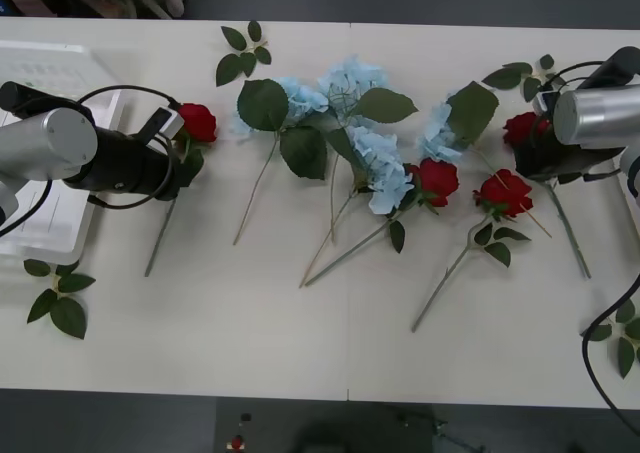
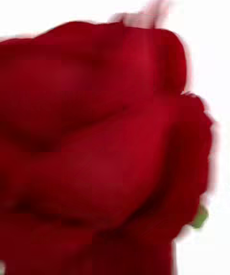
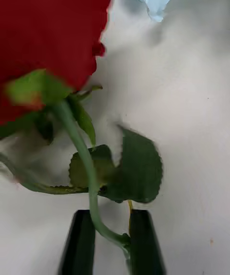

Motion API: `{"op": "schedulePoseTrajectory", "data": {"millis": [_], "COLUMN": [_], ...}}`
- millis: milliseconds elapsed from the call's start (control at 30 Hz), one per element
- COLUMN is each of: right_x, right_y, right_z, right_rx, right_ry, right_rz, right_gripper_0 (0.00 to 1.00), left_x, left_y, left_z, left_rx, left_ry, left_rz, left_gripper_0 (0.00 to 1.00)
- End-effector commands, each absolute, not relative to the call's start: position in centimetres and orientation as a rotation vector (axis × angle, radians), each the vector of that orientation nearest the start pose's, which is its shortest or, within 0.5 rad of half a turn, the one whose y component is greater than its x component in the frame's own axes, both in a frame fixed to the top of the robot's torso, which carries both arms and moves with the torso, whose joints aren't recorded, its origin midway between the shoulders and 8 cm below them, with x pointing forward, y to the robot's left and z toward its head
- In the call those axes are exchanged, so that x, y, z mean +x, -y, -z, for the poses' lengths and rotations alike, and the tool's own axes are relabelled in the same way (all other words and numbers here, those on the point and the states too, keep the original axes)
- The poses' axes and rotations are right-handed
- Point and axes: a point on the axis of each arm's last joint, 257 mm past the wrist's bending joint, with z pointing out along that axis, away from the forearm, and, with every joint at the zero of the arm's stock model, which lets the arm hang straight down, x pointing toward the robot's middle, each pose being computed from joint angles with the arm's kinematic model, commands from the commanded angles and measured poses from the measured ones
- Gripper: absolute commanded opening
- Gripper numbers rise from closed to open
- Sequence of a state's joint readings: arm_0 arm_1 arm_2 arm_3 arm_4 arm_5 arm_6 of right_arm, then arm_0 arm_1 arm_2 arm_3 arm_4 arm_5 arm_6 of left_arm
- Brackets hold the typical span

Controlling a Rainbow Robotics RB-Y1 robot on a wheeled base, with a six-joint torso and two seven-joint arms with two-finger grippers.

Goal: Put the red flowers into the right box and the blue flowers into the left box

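L tool [image 3: 111, 244] sits narrow on the stem of a red rose [image 1: 197, 122] at the desk's [image 1: 250, 343] left, black fingers [image 3: 79, 244] either side, bloom beside the left box [image 1: 55, 228]. R tool [image 1: 545, 153] is over a second rose [image 1: 522, 128] at the desk's right; bloom right up against its wrist cam, open/closed can't tell. Btw the arms lie blue flowers [image 1: 355, 123] and 2 more red ones [image 1: 470, 188], one of the red ones right beside R tool.
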State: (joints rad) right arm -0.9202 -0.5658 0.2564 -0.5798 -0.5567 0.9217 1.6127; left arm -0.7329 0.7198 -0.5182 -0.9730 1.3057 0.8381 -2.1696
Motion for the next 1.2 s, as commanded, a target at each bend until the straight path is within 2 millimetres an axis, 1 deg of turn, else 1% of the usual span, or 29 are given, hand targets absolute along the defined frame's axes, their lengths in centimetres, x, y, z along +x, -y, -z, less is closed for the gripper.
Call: {"op": "schedulePoseTrajectory", "data": {"millis": [33,100,167,233,267,300,333,367,400,433,467,500,533,567,600,633,667,700,733,767,800,833,867,900,967,1000,1033,1100,1200], "right_x": [64.5,64.9,65.1,65.1,65.0,64.8,64.6,64.4,64.2,63.7,63.4,62.8,62.3,61.6,61.2,60.7,60.1,60.0,59.7,59.4,59.3,59.0,58.9,58.7,58.9,59.1,59.0,59.2,59.3], "right_y": [39.9,40.2,40.3,40.3,40.3,40.5,40.8,41.2,41.7,42.7,43.3,44.7,46.0,47.8,49.5,51.5,53.6,54.5,55.9,57.9,58.7,60.1,61.1,62.7,64.3,64.7,65.1,65.9,65.9], "right_z": [24.4,22.9,20.9,18.6,18.2,16.8,15.4,14.3,13.0,11.4,10.8,9.0,7.7,6.4,5.0,3.6,2.1,1.4,0.7,-0.1,-0.2,0.3,0.7,1.7,3.7,4.8,5.5,8.1,11.3], "right_rx": [-0.030,-0.025,-0.012,0.018,0.025,0.035,0.041,0.044,0.048,0.048,0.045,0.034,0.020,-0.005,-0.044,-0.102,-0.155,-0.179,-0.209,-0.238,-0.239,-0.244,-0.240,-0.234,-0.224,-0.224,-0.209,-0.137,-0.053], "right_ry": [-2.500,-2.496,-2.500,-2.511,-2.518,-2.525,-2.533,-2.540,-2.545,-2.552,-2.560,-2.561,-2.560,-2.559,-2.547,-2.530,-2.507,-2.493,-2.475,-2.445,-2.438,-2.434,-2.429,-2.422,-2.405,-2.396,-2.391,-2.364,-2.343], "right_rz": [0.213,0.214,0.202,0.153,0.145,0.130,0.124,0.125,0.133,0.159,0.180,0.236,0.293,0.384,0.479,0.602,0.730,0.788,0.870,0.980,1.006,1.053,1.077,1.101,1.102,1.097,1.089,1.048,0.994], "right_gripper_0": [0.00,0.00,0.00,0.00,0.00,0.00,0.00,0.00,0.00,0.00,0.00,0.00,0.00,0.00,0.00,0.00,0.00,0.00,0.00,0.00,0.00,0.00,0.00,0.00,0.00,0.00,0.00,0.00,0.00], "left_x": [61.0,61.1,61.1,61.2,61.2,61.4,61.7,61.8,61.8,61.5,61.2,60.3,59.4,58.1,57.1,56.0,55.3,55.0,54.6,54.0,53.9,53.7,53.7,53.7,53.4,53.1,53.0,52.5,52.0], "left_y": [-24.8,-24.8,-24.9,-25.0,-25.2,-25.3,-25.2,-24.7,-24.4,-24.0,-23.7,-22.5,-21.1,-18.9,-16.8,-14.0,-11.4,-10.1,-8.3,-5.6,-4.9,-3.4,-2.4,-1.2,0.6,1.4,1.8,3.8,6.4], "left_z": [26.4,26.4,26.4,26.4,26.3,25.3,23.3,20.7,17.7,14.2,12.5,9.0,6.5,3.8,2.0,0.3,-0.8,-1.3,-1.6,-1.9,-2.0,-1.8,-1.5,-0.9,-0.3,-0.5,-0.6,-1.2,-2.1], "left_rx": [0.715,0.714,0.714,0.717,0.717,0.713,0.706,0.695,0.679,0.666,0.655,0.635,0.628,0.633,0.641,0.652,0.654,0.652,0.650,0.644,0.637,0.636,0.643,0.665,0.702,0.707,0.708,0.688,0.628], "left_ry": [-2.271,-2.268,-2.269,-2.266,-2.264,-2.250,-2.215,-2.168,-2.122,-2.071,-2.047,-1.996,-1.951,-1.894,-1.847,-1.786,-1.728,-1.698,-1.663,-1.608,-1.588,-1.560,-1.545,-1.538,-1.523,-1.511,-1.504,-1.475,-1.433], "left_rz": [0.225,0.223,0.220,0.211,0.207,0.212,0.238,0.280,0.330,0.390,0.432,0.543,0.639,0.757,0.838,0.922,0.974,0.998,1.025,1.053,1.056,1.050,1.036,1.015,0.989,0.993,0.994,1.034,1.095], "left_gripper_0": [0.00,0.00,0.00,0.00,0.00,0.00,0.00,0.00,0.00,0.00,0.00,0.00,0.00,0.00,0.00,0.00,0.00,0.00,0.00,0.00,0.00,0.00,0.00,0.00,0.00,0.00,0.00,0.00,0.00]}}
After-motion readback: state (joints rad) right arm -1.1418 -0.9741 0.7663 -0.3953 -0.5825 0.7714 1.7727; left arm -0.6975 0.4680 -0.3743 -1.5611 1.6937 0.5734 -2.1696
